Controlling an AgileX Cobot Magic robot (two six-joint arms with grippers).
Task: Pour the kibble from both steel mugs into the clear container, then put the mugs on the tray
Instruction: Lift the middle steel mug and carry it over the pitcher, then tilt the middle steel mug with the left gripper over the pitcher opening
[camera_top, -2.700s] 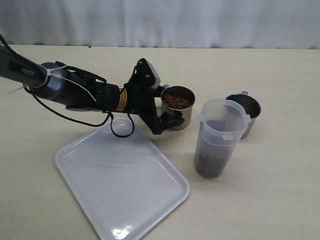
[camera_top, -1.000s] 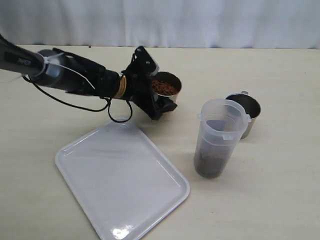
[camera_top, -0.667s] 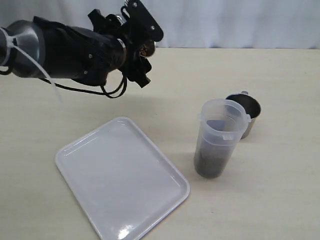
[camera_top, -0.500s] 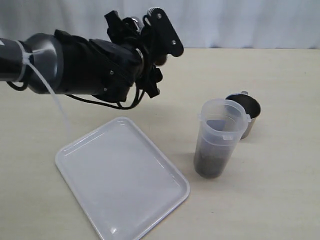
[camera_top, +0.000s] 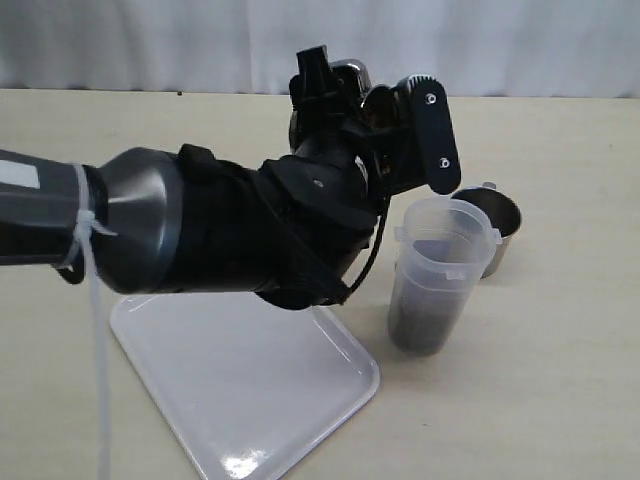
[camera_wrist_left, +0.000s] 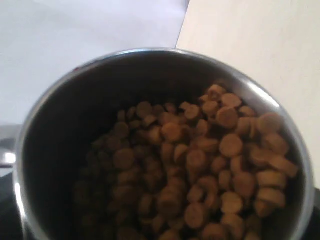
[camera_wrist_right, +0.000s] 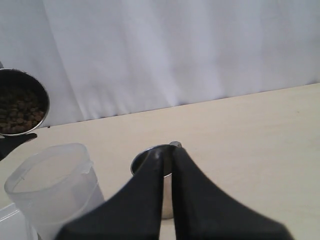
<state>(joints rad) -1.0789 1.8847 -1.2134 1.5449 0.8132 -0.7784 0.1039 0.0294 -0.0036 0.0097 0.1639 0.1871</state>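
Left jaws hold steel mug (camera_wrist_left: 70, 110) above beige table (camera_top: 560, 380), curtain (camera_top: 150, 45) behind.

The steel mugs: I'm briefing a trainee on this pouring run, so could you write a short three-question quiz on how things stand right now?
1. True or false: the steel mug in the left gripper is already emptied of kibble.
2. Where does the other steel mug stand relative to the clear container? A inside it; B beside it; C stacked on top of it.
3. Fill in: the jaws of the right gripper are ____.
Key: 1 false; 2 B; 3 shut.
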